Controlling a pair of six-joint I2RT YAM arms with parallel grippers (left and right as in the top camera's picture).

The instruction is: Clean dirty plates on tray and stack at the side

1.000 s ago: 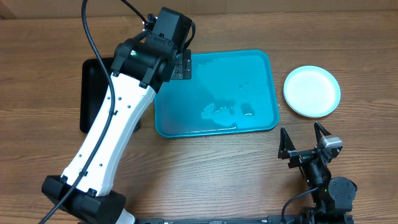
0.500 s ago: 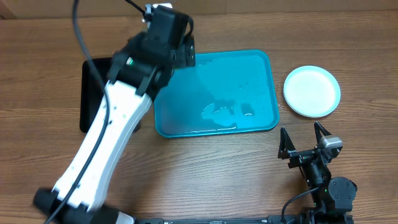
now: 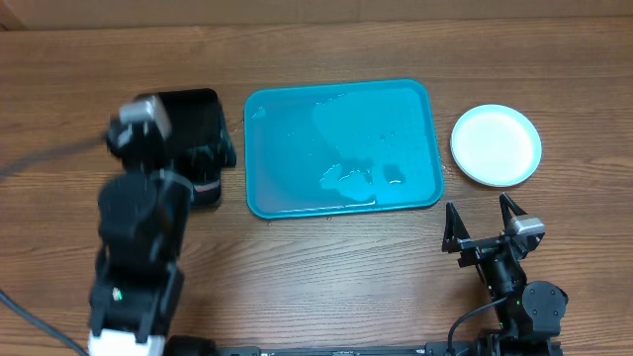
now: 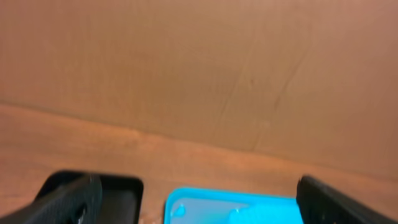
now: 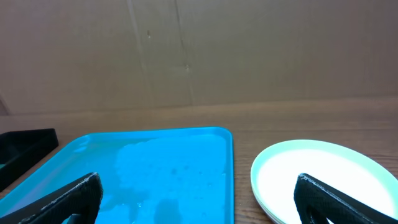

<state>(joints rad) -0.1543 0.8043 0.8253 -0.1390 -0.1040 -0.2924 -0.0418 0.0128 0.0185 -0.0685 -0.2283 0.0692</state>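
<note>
Evidently the wooden table (image 3: pixel 326 257) carries a glossy turquoise tray (image 3: pixel 297 168), wet-sheened, rimmed and bare of plates, a matte black tray (image 3: pixel 193 109) at its left, and the round white plate (image 3: pixel 496 144) just right of it; whether others lie beneath it I cannot tell. Little seems left: park both arms without nudging that light plastic. Both the left gripper (image 4: pixel 198 186) and the right gripper (image 3: pixel 479 208) stand spread, holding nothing.

Pulled the left arm (image 3: pixel 138 237) back off the tray (image 3: pixel 415 119) toward the near-left tabletop (image 3: pixel 297 277). Bared part of the black tray (image 3: pixel 193 111) and the turquoise rim's left side.
</note>
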